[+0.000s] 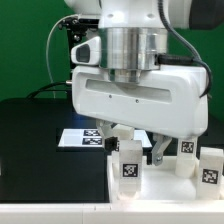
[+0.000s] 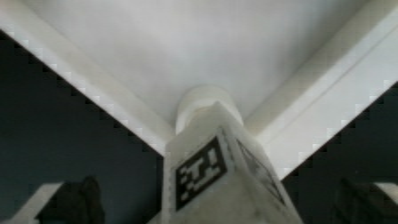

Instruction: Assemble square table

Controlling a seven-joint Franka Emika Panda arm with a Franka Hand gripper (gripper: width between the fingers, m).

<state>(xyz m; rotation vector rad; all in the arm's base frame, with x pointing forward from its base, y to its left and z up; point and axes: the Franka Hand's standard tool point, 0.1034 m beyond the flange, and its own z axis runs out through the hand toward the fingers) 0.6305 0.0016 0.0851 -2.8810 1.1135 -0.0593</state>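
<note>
Judging by its look, the short chunky white plastic leg (image 2: 217, 160) with a black-and-white square tag seemed light, rigid and smooth, best pinched across its flat sides near mid-height. It stood upright against a corner of the white plastic square panel with raised rim (image 2: 196, 40), between the dark fingertips (image 2: 75, 200) of the two-finger gripper (image 1: 136, 150), whose jaws were spread wide, touching nothing. More white legs (image 1: 208, 168) stood towards the exterior view's right.
</note>
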